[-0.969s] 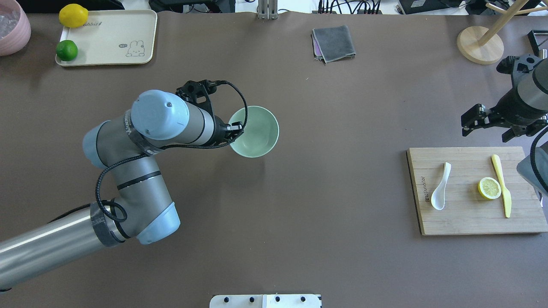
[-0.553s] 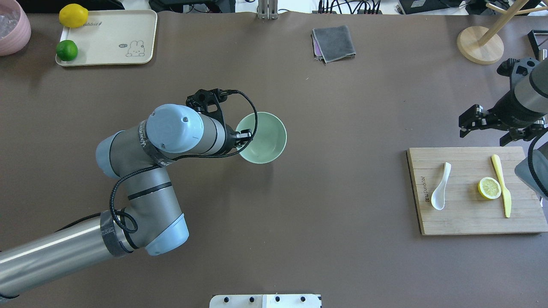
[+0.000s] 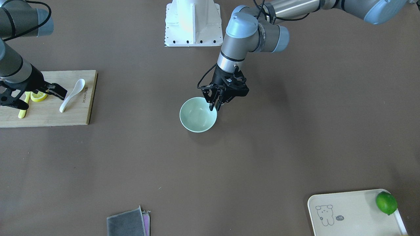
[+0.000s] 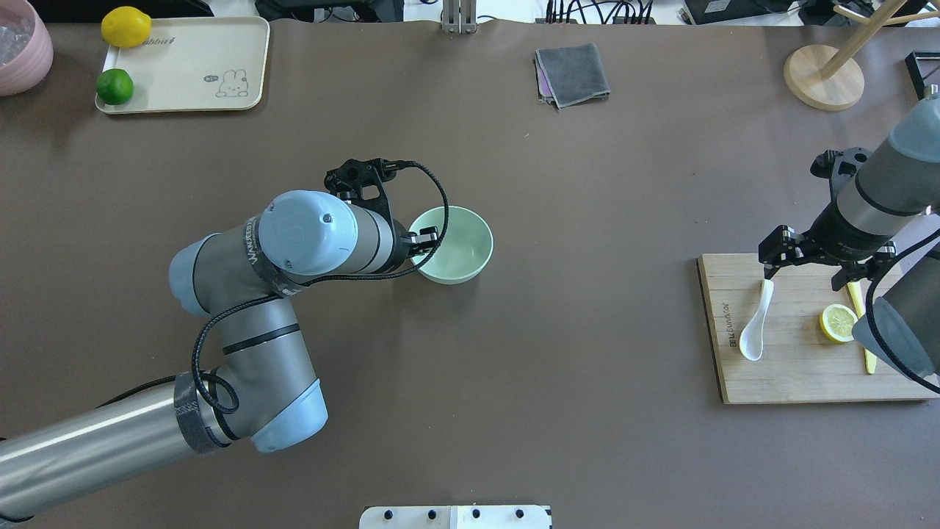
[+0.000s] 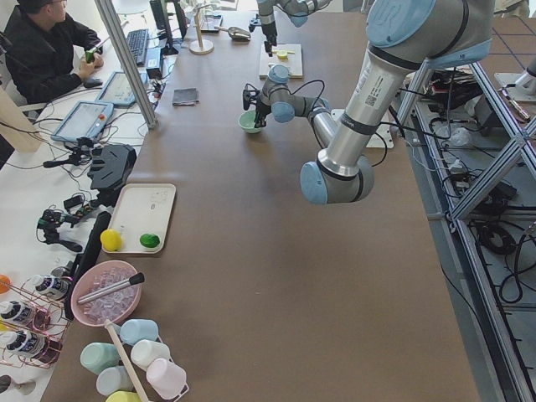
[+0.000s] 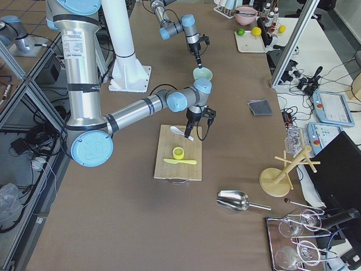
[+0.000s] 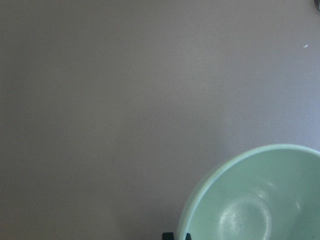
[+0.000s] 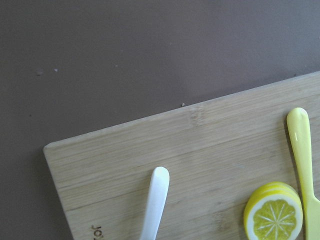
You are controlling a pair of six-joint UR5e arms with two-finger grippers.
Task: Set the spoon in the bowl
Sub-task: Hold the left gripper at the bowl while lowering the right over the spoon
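Robot lab, aluminium framing (image 5: 126,63), teach pendant (image 6: 333,108)

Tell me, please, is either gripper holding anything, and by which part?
The left gripper is letting go of the bowl's rim. The right gripper is open near the spoon, holding nothing.

Now bowl (image 4: 457,246) farther right, right hand (image 4: 805,273) closer to spoon (image 4: 755,323).
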